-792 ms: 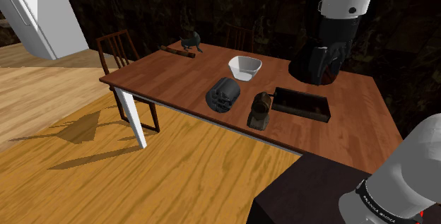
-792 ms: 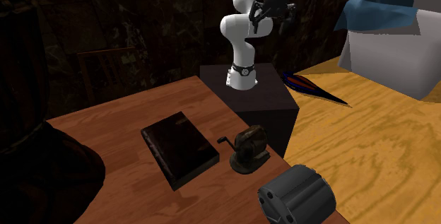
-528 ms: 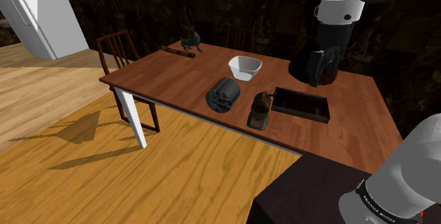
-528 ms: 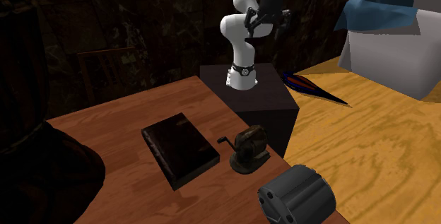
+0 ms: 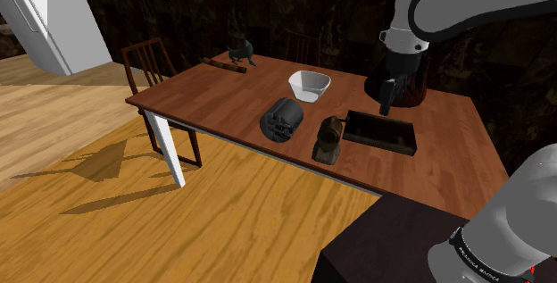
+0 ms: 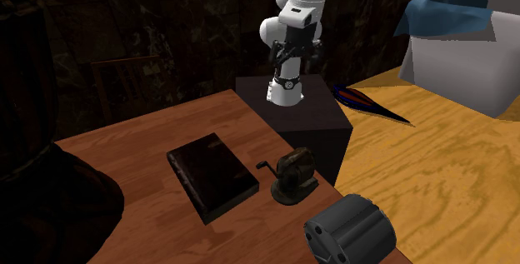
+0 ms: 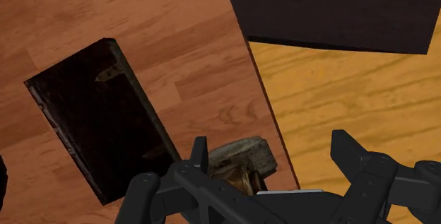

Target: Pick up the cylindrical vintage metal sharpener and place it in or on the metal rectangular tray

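The sharpener [image 5: 328, 138] is a small dark metal piece with a side crank [image 6: 292, 175], standing near the table's front edge beside the tray. The tray [image 5: 382, 130] is a dark, shallow rectangle [image 6: 211, 176] lying flat on the wooden table. My gripper [image 5: 388, 103] hangs above the table over the tray's far side, well above both things [image 6: 293, 50]. In the wrist view the fingers stand apart with nothing between them [image 7: 272, 152]. The sharpener [image 7: 240, 160] shows just beyond the fingertips, next to the tray [image 7: 99, 127].
A dark grey ribbed cylinder [image 5: 281, 119] lies on the table beside the sharpener [image 6: 348, 231]. A white bowl [image 5: 309, 85] sits behind it, and a dark figure [image 5: 239, 51] at the far edge. A chair [image 5: 152, 62] stands at the table's far end. My stand [image 6: 292, 117] adjoins the table.
The arm has swung the hand down and turned it to point at the table. The sharpener, tray and other things have not moved.
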### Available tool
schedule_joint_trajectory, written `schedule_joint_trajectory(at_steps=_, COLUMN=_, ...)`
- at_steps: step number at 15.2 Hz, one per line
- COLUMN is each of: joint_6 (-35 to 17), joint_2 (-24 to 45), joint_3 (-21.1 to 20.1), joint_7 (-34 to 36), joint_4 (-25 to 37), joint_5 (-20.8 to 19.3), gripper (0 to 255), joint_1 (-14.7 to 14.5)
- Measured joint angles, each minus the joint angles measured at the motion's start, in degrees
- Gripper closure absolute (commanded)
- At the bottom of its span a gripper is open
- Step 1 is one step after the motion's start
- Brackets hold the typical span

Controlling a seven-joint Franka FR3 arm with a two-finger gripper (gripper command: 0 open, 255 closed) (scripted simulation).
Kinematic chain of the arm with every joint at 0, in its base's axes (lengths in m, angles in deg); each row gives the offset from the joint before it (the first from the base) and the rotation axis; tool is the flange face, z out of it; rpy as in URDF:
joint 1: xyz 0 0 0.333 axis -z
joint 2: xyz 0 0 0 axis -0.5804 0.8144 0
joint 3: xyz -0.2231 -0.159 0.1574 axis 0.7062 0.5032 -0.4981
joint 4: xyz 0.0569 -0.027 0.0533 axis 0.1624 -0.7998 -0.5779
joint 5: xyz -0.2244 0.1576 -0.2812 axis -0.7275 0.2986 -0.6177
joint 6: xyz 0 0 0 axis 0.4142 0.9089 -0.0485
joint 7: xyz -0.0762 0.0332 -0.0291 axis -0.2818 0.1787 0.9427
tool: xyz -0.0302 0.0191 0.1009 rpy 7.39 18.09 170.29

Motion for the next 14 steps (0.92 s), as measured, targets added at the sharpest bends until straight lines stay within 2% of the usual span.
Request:
schedule_joint_trajectory(at_steps=4, joint_6=-8.1, joint_2=7.0, joint_3=4.1, joint_7=-7.3, joint_4=0.4, joint_5=-2.2, gripper=0, joint_1=0.2)
schedule_joint_trajectory(at_steps=8, joint_6=-16.2, joint_2=15.3, joint_3=7.5, joint_7=-14.3, joint_4=2.0, joint_5=-2.7, gripper=0, joint_1=-0.3)
schedule_joint_trajectory(at_steps=14, joint_6=-25.7, joint_2=29.5, joint_3=11.3, joint_7=-26.0, joint_4=8.7, joint_5=0.5, gripper=0, joint_1=-1.4)
